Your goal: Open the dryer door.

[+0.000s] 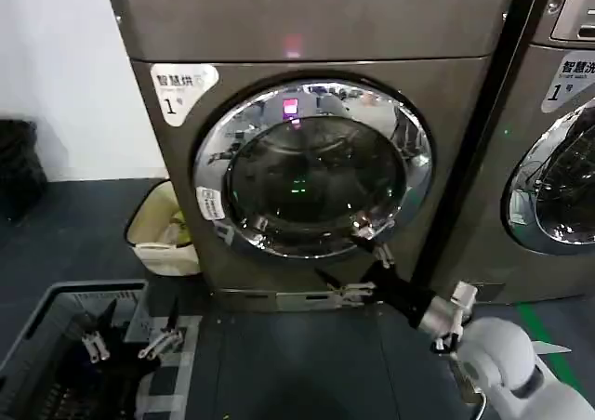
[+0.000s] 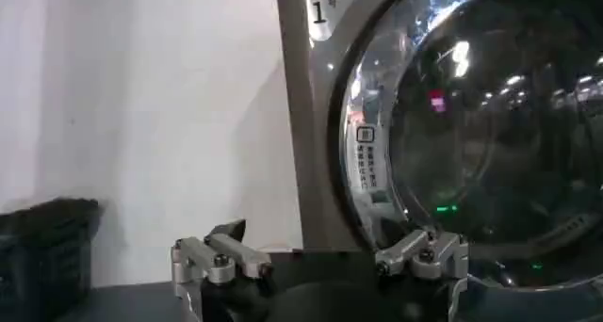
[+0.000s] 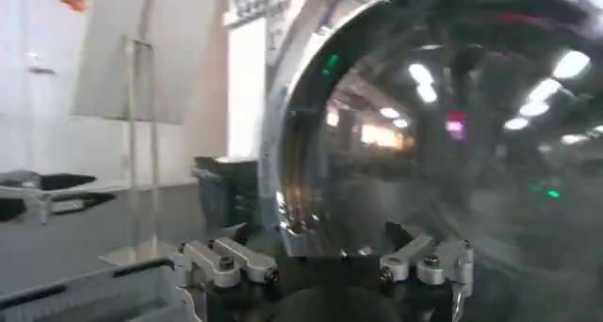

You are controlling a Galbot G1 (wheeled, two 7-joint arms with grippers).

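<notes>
- Looking down from the head view, I see the dryer (image 1: 307,160) straight ahead with the dryer door (image 1: 313,167) shut flush against its front, chrome rim all round
- My right gripper (image 1: 358,257) reaches up to the door's lower right rim, fingers spread wide, one tip touching the chrome
- The right wrist view adds the close side: both fingers (image 3: 231,262) splayed, the door's glass (image 3: 443,126) just beyond them
- My left gripper (image 1: 130,346) hangs low over a grey basket (image 1: 46,313), well apart from the door, fingers wide
- The left wrist view also shows the white sticker (image 2: 366,159) on the rim
</notes>
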